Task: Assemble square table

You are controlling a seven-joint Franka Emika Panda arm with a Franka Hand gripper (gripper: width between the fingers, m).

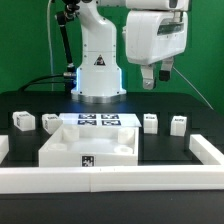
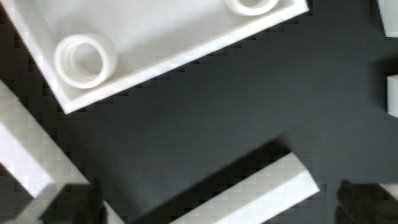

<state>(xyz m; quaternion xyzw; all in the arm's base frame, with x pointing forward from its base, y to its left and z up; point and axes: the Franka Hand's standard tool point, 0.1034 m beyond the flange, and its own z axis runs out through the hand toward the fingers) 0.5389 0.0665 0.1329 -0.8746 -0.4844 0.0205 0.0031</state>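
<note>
The square table's white slab (image 1: pixel 88 145) lies flat at the front middle of the black table, with a tag on its near edge. In the wrist view two corners of the slab (image 2: pixel 169 45) show one round hole each. Small white leg blocks stand in a row behind it: two on the exterior view's left (image 1: pixel 22 120) (image 1: pixel 50 122) and two on the right (image 1: pixel 150 121) (image 1: pixel 178 122). My gripper (image 1: pixel 158 76) hangs high above the right-hand blocks, open and empty. In the wrist view the gripper (image 2: pixel 217 212) has its jaws wide apart, and a white piece of the barrier rail (image 2: pixel 267 192) lies far below between them.
The marker board (image 1: pixel 100 121) lies in front of the robot base (image 1: pixel 98 75). A low white barrier rail (image 1: pixel 110 181) runs along the front, with arms on both sides (image 1: pixel 205 150). A white strip (image 2: pixel 18 140) crosses the edge of the wrist view.
</note>
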